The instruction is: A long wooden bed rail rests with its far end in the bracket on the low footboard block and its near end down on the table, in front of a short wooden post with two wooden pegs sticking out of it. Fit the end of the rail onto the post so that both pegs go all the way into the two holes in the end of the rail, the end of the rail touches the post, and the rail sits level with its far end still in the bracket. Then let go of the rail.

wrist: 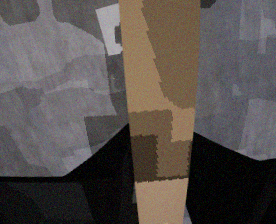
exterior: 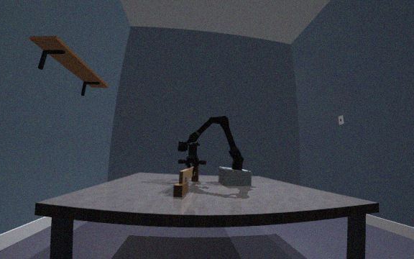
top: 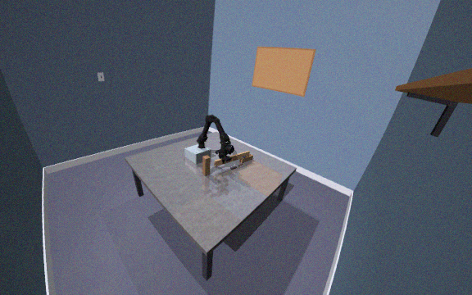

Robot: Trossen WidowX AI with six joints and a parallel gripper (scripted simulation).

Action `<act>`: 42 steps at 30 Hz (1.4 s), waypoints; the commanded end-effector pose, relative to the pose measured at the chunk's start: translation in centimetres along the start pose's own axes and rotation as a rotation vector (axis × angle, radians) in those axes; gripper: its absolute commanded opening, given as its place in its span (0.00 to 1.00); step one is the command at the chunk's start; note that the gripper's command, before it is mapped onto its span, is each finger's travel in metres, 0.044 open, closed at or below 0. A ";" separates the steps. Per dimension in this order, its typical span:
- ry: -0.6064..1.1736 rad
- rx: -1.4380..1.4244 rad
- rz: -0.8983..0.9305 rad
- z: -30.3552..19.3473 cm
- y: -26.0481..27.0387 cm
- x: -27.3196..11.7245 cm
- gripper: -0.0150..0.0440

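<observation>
The long wooden rail [top: 242, 155] [exterior: 186, 175] [wrist: 164, 60] stands on edge, its far end at the bracket on the low footboard block [top: 249, 158] [exterior: 180, 190]. Its near end is off the table and looks roughly level, with a small gap to the upright wooden post [top: 206, 166] [exterior: 195, 177]. The pegs and the holes in the rail's end cannot be made out. My gripper [top: 225, 159] [wrist: 161, 167] points down and is shut on the rail nearer its post end, with a black finger on each side. Whether the far end is fully seated is too small to tell.
The arm stands on a pale blue-grey block [top: 197, 154] [exterior: 234, 176] beside the post. The grey table [top: 179, 184] [exterior: 282, 201] carries all of it. A wooden shelf [top: 457, 83] [exterior: 70, 59] and an orange board [top: 283, 70] hang on the walls, away from the table.
</observation>
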State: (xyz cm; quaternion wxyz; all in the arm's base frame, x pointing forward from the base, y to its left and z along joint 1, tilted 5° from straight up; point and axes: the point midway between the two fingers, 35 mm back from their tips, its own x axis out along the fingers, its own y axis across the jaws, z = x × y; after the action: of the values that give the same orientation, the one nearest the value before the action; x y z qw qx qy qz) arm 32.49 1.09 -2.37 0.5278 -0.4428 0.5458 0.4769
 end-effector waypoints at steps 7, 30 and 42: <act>-0.002 0.002 -0.001 0.0 0.0 -0.2 0.25; -0.001 0.002 -0.001 -0.4 0.0 0.0 0.25; -0.001 0.002 -0.001 -0.8 0.0 0.0 0.25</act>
State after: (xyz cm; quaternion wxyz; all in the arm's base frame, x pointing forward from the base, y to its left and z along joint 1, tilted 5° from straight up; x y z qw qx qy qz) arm 32.33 0.50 -2.42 0.5294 -0.4404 0.5465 0.4765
